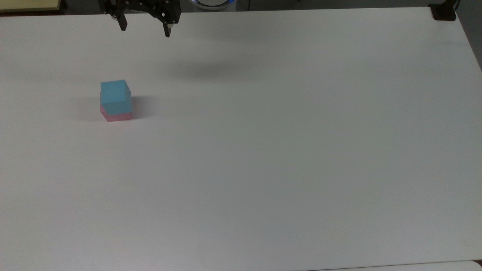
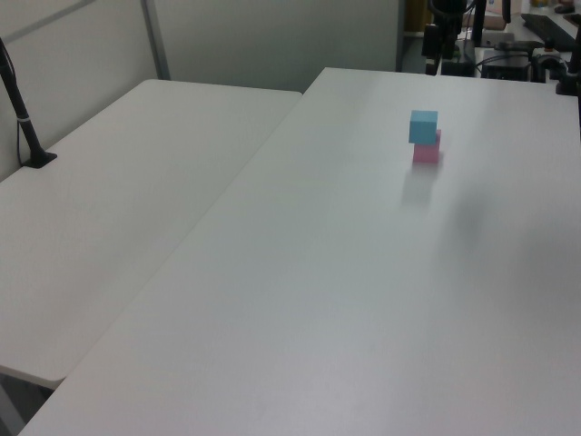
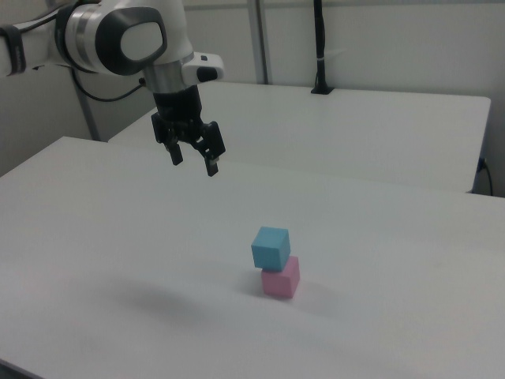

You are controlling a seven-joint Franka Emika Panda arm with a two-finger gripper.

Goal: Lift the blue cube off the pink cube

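end effector [image 3: 193, 157] hangs in the air above the bench [image 3: 95, 237], fingers spread wide, nothing between them. in the top view it sits at the upper edge [image 1: 144, 29], up and a bit to the top view's right of the stack, well apart from it. its shadow [image 1: 211, 71] falls on the bare bench surface further to the top view's right.

blue cube [image 1: 115, 96] sits on the pink cube [image 1: 117, 116], both on the bench in the top view's left half. the blue cube is rotated slightly against the pink one, so the edges don't line up; in the right view a corner of the blue cube [image 3: 271, 246] overhangs the pink cube [image 3: 282, 279]. in the left view the stack is on the far right part of the bench, blue [image 2: 423, 126] over pink [image 2: 427, 152].

a second white table [image 3: 379, 126] stands beside the bench, with a black pole [image 3: 319, 47] on its far edge in the right view. nothing touches either cube.
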